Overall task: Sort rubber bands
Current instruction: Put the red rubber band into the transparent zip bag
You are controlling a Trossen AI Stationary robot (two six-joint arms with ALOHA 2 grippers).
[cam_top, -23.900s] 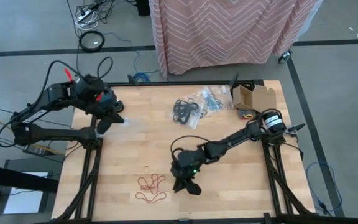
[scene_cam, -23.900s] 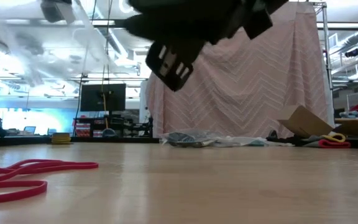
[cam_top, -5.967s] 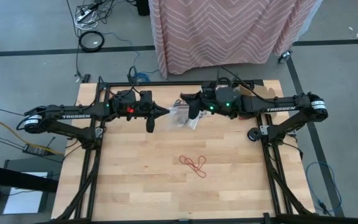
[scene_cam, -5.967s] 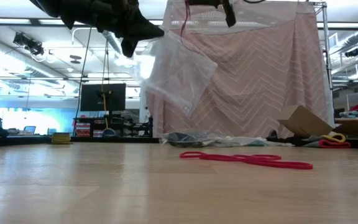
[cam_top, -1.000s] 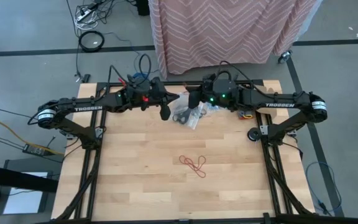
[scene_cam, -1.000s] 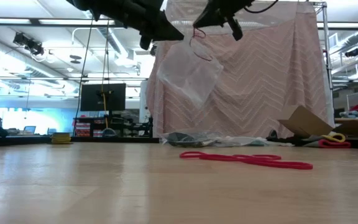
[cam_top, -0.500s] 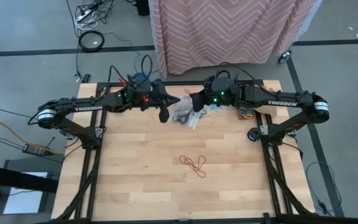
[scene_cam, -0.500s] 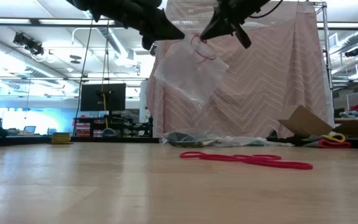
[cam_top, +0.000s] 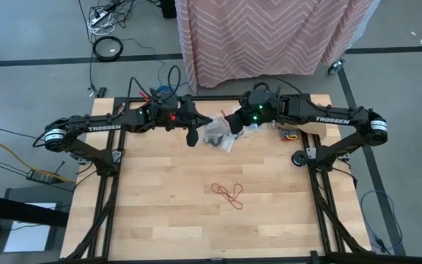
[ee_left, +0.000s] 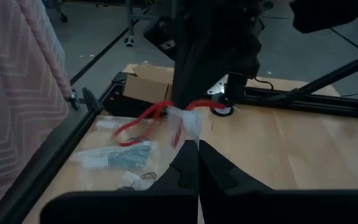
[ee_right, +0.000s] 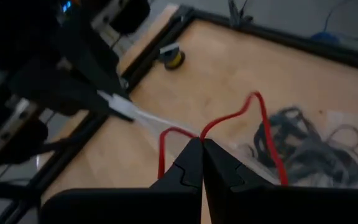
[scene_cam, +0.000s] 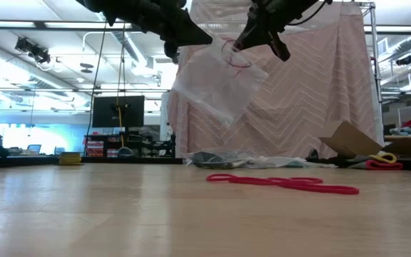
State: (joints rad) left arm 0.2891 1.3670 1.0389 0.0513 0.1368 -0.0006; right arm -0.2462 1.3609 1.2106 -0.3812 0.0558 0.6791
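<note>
Holding a clear crinkly plastic bag (scene_cam: 216, 82) aloft over the table's rear, left gripper (scene_cam: 195, 36) pinching its edge with fingers together. Pinching a thin red rubber band (ee_right: 253, 134) at the bag's mouth, right gripper (ee_right: 199, 147) fingers clamped on it. Showing, in the high and low views, more red rubber bands (scene_cam: 284, 183) lying mid-table; showing, in the right wrist view only, black rubber bands (ee_right: 306, 146) below.

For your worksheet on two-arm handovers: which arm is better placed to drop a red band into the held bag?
Right. The right gripper is shut on a red rubber band at the clear bag, whose edge the left gripper pinches.
</note>
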